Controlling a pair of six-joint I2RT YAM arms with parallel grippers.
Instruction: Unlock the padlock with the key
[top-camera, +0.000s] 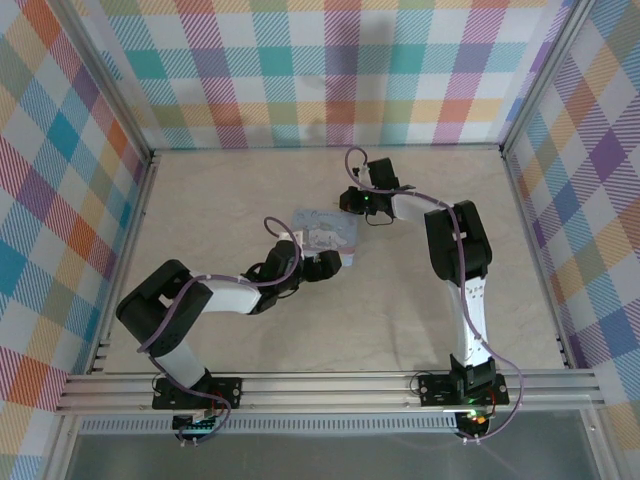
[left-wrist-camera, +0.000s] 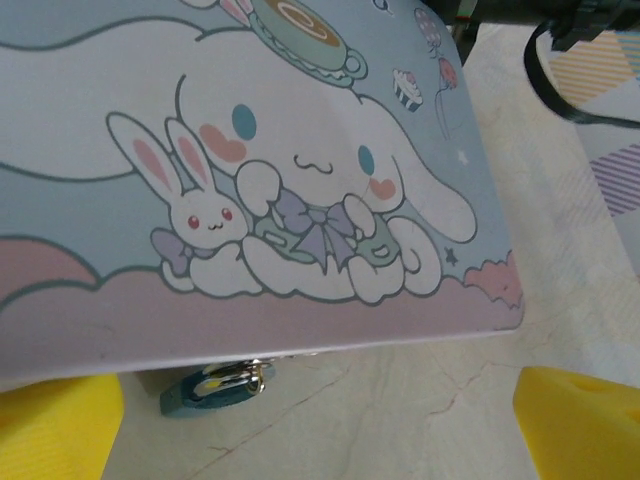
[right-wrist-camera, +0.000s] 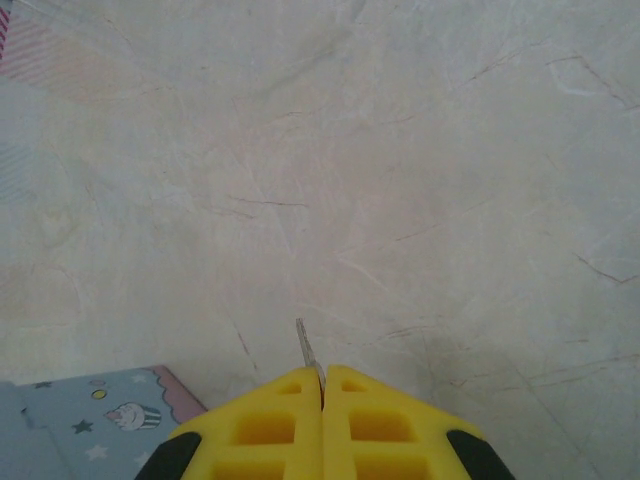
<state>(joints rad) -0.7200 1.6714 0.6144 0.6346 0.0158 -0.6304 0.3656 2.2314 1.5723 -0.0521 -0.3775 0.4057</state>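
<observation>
The blue padlock (left-wrist-camera: 212, 388) lies on the table at the near edge of the cartoon-printed tin, its silvery shackle tucked under the rim. My left gripper (left-wrist-camera: 320, 440) is open just in front of it, one yellow finger (left-wrist-camera: 55, 430) on each side and nothing between them. From above, the left gripper (top-camera: 325, 265) sits at the tin's near side. My right gripper (right-wrist-camera: 322, 378) is shut on the key (right-wrist-camera: 306, 345), whose thin silvery blade sticks out past the yellow tips over bare table. In the top view, the right gripper (top-camera: 360, 205) is by the tin's far right corner.
The pale-blue tin box (top-camera: 325, 232) sits mid-table between the two grippers; one corner of it (right-wrist-camera: 90, 420) shows at the lower left of the right wrist view. Checked walls (top-camera: 330, 70) enclose the table on three sides. A metal rail (top-camera: 330, 385) runs along the near edge.
</observation>
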